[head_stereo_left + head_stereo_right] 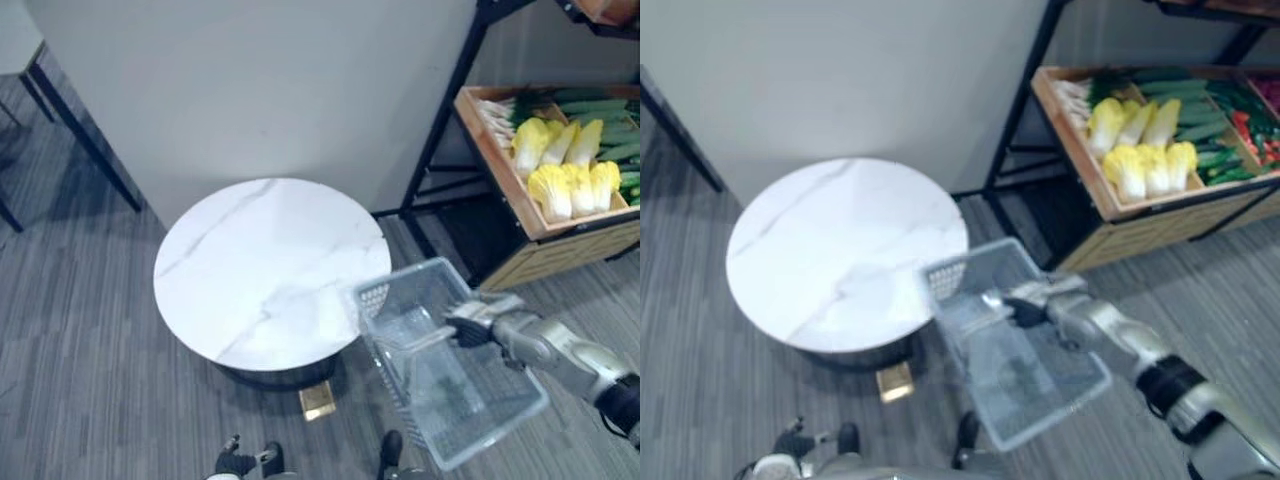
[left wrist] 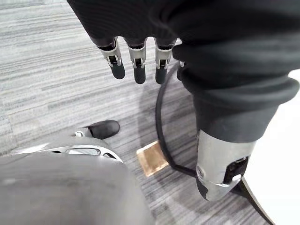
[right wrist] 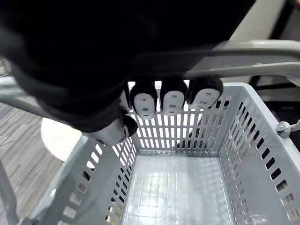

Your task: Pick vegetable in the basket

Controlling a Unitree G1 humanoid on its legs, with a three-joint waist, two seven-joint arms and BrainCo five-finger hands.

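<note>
Lower right, the right hand (image 1: 480, 322) curls round the handle (image 3: 253, 46) of the grey basket (image 1: 378, 296), whose floor is bare. Its far corner sits just beside the round bench (image 1: 270, 265). Upper right, cabbages (image 1: 565, 165) fill a wooden crate (image 1: 495, 160). The left hand (image 2: 137, 58) hangs, its fingers straight, over open carpet (image 2: 47, 70).

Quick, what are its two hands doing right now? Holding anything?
Left hand: open, fingers hanging relaxed, holding nothing.
Right hand: shut on the handle of the pale grey perforated plastic basket.
</note>
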